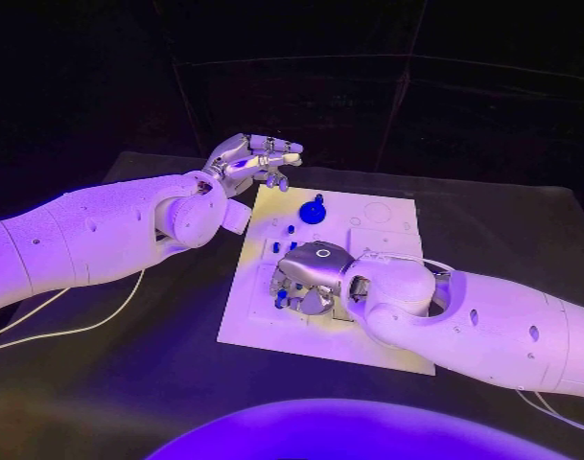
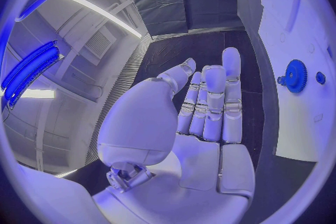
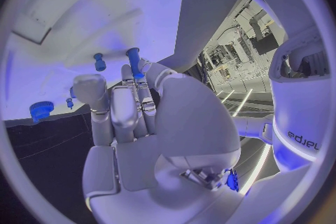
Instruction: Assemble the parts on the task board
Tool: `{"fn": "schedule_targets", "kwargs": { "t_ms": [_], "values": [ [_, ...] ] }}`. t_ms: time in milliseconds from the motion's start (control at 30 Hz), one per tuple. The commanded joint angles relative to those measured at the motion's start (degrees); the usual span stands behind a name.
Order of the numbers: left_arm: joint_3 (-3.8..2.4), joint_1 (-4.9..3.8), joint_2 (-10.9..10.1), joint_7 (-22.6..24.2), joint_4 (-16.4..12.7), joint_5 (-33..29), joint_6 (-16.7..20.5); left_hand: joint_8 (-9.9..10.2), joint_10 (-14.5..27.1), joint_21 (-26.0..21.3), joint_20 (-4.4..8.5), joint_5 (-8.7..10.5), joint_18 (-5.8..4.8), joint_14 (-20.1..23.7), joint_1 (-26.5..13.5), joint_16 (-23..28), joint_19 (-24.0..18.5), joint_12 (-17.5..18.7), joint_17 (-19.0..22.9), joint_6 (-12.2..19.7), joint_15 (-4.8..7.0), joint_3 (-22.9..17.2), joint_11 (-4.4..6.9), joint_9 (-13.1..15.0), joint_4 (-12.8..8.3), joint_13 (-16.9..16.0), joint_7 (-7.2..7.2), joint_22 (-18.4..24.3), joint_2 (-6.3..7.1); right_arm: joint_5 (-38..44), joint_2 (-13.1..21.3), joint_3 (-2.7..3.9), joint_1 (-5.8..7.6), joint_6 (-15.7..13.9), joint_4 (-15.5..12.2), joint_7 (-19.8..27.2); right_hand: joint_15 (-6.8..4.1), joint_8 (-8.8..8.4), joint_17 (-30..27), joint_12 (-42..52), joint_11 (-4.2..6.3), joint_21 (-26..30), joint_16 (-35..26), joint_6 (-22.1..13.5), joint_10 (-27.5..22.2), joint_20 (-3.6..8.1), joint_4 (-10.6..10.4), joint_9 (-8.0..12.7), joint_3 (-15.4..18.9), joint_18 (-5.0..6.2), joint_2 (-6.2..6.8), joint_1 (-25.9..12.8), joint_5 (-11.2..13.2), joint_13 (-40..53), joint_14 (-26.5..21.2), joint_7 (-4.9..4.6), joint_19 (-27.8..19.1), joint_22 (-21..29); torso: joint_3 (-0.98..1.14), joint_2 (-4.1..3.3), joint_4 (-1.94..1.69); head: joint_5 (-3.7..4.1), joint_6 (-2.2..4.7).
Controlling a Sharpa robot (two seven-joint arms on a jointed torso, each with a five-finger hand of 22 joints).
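Over task board (image 1: 375, 225), right hand (image 1: 313, 278) opens beside upright blue peg (image 3: 134, 61); left hand (image 1: 253, 158) released.

One white task board (image 1: 375, 331) lies on one black table (image 1: 126, 383). Two white arms reach over it, each ending in one silver hand: the left hand (image 1: 253, 159) and the right hand (image 1: 313, 273). One blue gear (image 1: 313, 211) sits on the board. In the right wrist view, two blue pegs stand on the board, one short (image 3: 99, 61) and one taller (image 3: 134, 61) at the fingertips, and one much smaller blue pin (image 3: 69, 103) is nearby. Other small blue parts in the head view are too tiny to count.
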State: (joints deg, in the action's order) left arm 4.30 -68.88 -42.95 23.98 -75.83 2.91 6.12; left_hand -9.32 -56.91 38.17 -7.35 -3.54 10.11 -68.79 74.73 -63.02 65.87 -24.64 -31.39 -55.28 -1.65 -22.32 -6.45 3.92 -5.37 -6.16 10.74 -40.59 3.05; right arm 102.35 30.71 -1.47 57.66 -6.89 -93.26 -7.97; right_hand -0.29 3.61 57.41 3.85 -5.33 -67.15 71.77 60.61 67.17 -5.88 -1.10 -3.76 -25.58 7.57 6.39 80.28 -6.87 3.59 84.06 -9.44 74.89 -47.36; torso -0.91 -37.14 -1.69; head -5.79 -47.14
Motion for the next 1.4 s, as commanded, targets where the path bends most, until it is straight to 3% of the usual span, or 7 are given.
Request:
{"fn": "schedule_targets", "kwargs": {
  "t_ms": [33, 533, 867, 1133, 1233, 1300, 1400],
  "values": [
    [-0.05, -0.10, 0.03, 0.19, -0.05, -0.19, -0.70, -0.31, 0.49, -0.33, 0.04, -0.21, 0.36, 0.52, -0.26, 0.29, -0.28, -0.40, 0.08, 0.10, 0.01, -0.15, -0.07, -0.07, -0.11, -0.06, 0.20, 0.07, -0.40, -0.41, -0.18, -0.04, 0.04, -0.74, 0.03, 0.06, 0.63, -0.19, -0.21, -0.20, -0.26, 0.52, -0.13, -1.61, -1.25, -0.04, -0.26, 0.14, 0.56, 0.02, 0.52, -1.07, 0.23, -0.04, 0.45, -0.11, -0.64, 0.68, 0.03, -0.01, -0.04, 0.02, 0.06],
    [-0.05, -0.10, 0.00, 0.11, -0.05, -0.19, -0.75, -0.31, 0.49, -0.33, 0.04, -0.21, 0.36, 0.52, -0.26, 0.29, -0.28, -0.40, 0.08, 0.10, 0.01, -0.15, -0.07, -0.07, -0.11, -0.06, 0.20, 0.07, -0.40, -2.07, -0.21, -0.08, 0.04, -2.90, 0.00, 1.04, 1.12, -0.01, -2.71, 0.01, -0.88, 2.02, -1.62, -5.76, -5.13, -0.61, -0.87, 0.00, 3.81, 0.37, 1.75, -3.14, 0.40, 0.01, -0.27, -0.48, -1.60, 2.77, 0.03, 0.01, -0.02, 0.12, 0.14],
    [-0.05, -0.10, -0.15, -0.05, -0.03, -0.19, -0.92, -0.31, 0.49, -0.33, 0.04, -0.21, 0.36, 0.52, -0.26, 0.29, -0.28, -0.40, 0.08, 0.10, 0.01, -0.15, -0.07, -0.07, -0.11, -0.06, 0.20, 0.07, -0.40, -4.11, 2.48, -0.10, 0.04, -6.65, -1.76, 2.50, 1.85, 0.19, -10.53, 1.48, -1.55, 10.45, -7.01, -10.83, -14.06, -1.19, -1.75, -0.14, 15.09, 2.16, 1.26, -4.01, -1.90, 0.29, -2.77, -1.02, -5.63, 14.81, 0.07, 0.04, 0.09, 0.24, 0.42],
    [-0.04, -0.10, -0.44, -0.04, -0.02, -0.19, -0.85, -0.31, 0.49, -0.33, 0.04, -0.21, 0.36, 0.52, -0.26, 0.29, -0.28, -0.40, 0.08, 0.10, 0.01, -0.15, -0.07, -0.07, -0.11, -0.06, 0.20, 0.07, -0.40, -12.61, 11.21, 0.26, 0.84, -12.08, -6.65, 5.08, 1.45, 1.25, -17.65, 7.54, -0.95, 16.21, -12.35, -7.95, -8.37, -1.09, -3.58, -0.60, 22.54, 3.09, 0.11, -4.14, -6.22, 1.14, -6.03, -0.69, -8.30, 21.81, -0.05, 0.27, 0.29, 1.73, 1.21],
    [-0.04, -0.10, -0.57, -0.02, -0.06, -0.19, -0.82, -0.31, 0.49, -0.33, 0.04, -0.21, 0.36, 0.52, -0.26, 0.29, -0.28, -0.40, 0.08, 0.10, 0.01, -0.15, -0.07, -0.07, -0.11, -0.06, 0.20, 0.07, -0.40, -22.42, 15.72, 0.45, 2.09, -13.15, -8.12, 4.04, 0.52, 2.82, -9.92, 11.79, 0.31, 12.05, -6.84, -4.50, -1.03, -0.39, -4.07, -1.13, 22.98, 2.24, -1.43, -3.64, -6.99, 2.60, -3.14, -0.07, -4.95, 15.88, -0.13, 0.46, 0.49, 3.12, 1.74],
    [-0.03, -0.10, -0.62, -0.01, -0.05, -0.19, -0.80, -0.31, 0.49, -0.33, 0.04, -0.21, 0.36, 0.52, -0.26, 0.29, -0.28, -0.40, 0.08, 0.10, 0.01, -0.15, -0.07, -0.07, -0.11, -0.06, 0.20, 0.07, -0.40, -26.24, 18.50, 0.51, 2.54, -13.67, -9.31, 2.63, -0.54, 3.41, 1.34, 14.51, 1.57, 3.96, 0.72, -3.24, 3.08, 0.49, -4.53, -1.25, 23.35, 0.32, -2.01, -3.61, -7.65, 3.95, 0.53, 0.90, 0.42, 3.77, -0.17, 0.54, 0.68, 3.94, 2.23],
    [-0.01, -0.09, -0.66, 0.02, 0.02, -0.19, -0.75, -0.31, 0.49, -0.33, 0.04, -0.21, 0.36, 0.52, -0.26, 0.29, -0.28, -0.40, 0.08, 0.10, 0.01, -0.15, -0.07, -0.07, -0.11, -0.06, 0.20, 0.07, -0.40, -29.64, 22.33, 0.54, 2.92, -13.78, -10.81, -0.68, -1.74, 4.23, 5.34, 19.43, 2.96, -1.75, 3.69, -2.53, 7.54, 1.69, -5.45, -1.35, 24.80, -1.00, -1.84, -4.42, -7.97, 7.13, 1.93, 2.09, 4.10, -4.37, -0.15, 0.66, 1.05, 4.70, 2.51]
  ]
}}
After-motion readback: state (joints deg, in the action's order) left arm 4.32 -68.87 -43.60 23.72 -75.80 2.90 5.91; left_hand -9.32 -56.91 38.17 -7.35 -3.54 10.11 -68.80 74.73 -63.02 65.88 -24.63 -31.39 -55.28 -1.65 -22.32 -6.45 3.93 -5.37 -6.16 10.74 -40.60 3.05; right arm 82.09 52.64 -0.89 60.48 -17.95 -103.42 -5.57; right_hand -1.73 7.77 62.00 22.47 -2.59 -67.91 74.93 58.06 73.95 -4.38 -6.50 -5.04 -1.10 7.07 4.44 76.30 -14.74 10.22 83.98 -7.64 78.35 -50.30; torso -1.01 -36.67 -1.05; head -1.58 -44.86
